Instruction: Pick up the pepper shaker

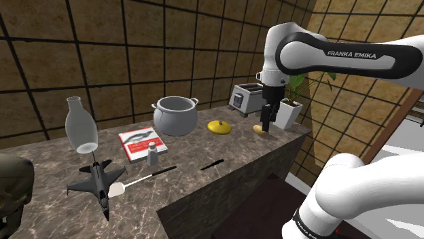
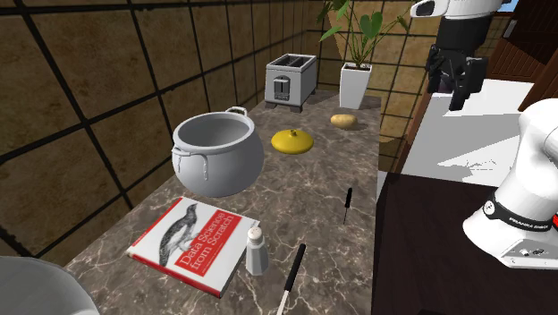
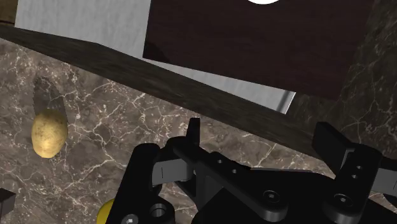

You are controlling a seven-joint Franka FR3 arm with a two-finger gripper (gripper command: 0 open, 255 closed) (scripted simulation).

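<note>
Pepper shaker [image 1: 153,154] stands beside the book [image 1: 138,142] — fingers [image 3: 332,145], spread and empty, hang far off at the counter edge [image 3: 191,92].

Open brown marbled counter [image 2: 315,174] runs between the round grey two-handled pot [image 2: 217,152] and the slim black knife [image 2: 347,204]. The small white pepper shaker [image 2: 257,250] stands clear above, a red-and-white paperback book [image 2: 179,237] just beside it, a black-handled utensil [image 2: 295,264] near its other side.
</note>
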